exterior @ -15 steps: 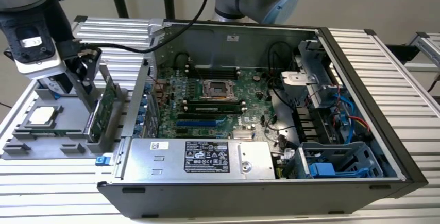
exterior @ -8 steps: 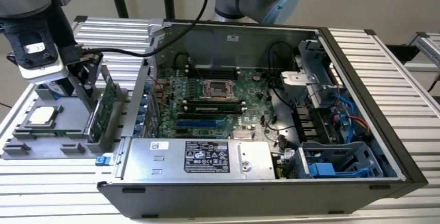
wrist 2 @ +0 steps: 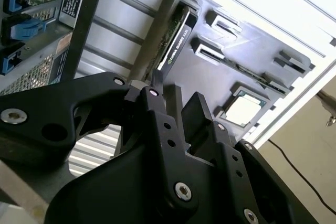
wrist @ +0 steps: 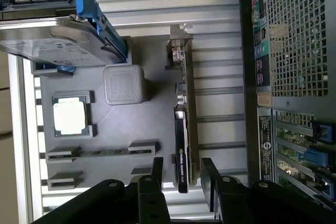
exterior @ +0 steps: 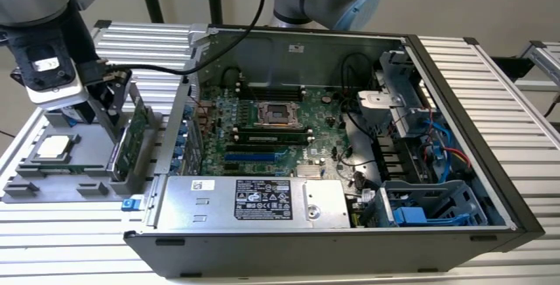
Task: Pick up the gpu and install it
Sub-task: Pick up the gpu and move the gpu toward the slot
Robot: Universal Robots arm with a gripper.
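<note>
Gripper [wrist: 181, 162] is hanging with its jaws spread wide either side of the gpu [wrist: 185, 108] (it's standing on edge in the gray tray [wrist: 121, 129]), not pinching it.

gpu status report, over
tool open, straddling one end of the gpu. gpu on edge in grey tray slot, not yet lifted. computer case close beside.
</note>
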